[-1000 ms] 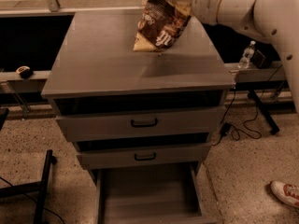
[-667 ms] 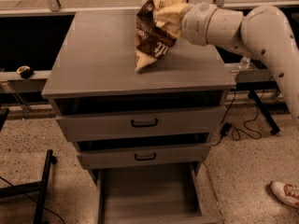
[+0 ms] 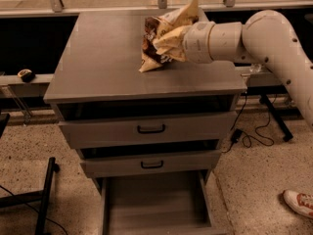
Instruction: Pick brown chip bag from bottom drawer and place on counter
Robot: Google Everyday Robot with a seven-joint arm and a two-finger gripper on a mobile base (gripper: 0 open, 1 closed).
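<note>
My gripper (image 3: pixel 177 42) hangs over the smooth grey counter (image 3: pixel 102 62), buried in the crinkled dark-brown foil chip bag (image 3: pixel 155 43), whose corner touches it.

Dim, warm tint; shadows v. soft.

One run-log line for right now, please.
gripper: above flat grey counter, right half, holding crinkled dark-brown foil chip bag | bag: lower corner at counter surface | bottom grey drawer: open

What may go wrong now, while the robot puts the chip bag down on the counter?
The brown chip bag hangs tilted from the gripper over the counter, only its lower corner near the surface; on release it may topple or slide. The bottom drawer stands open below, so driving closer might hit it.
</note>
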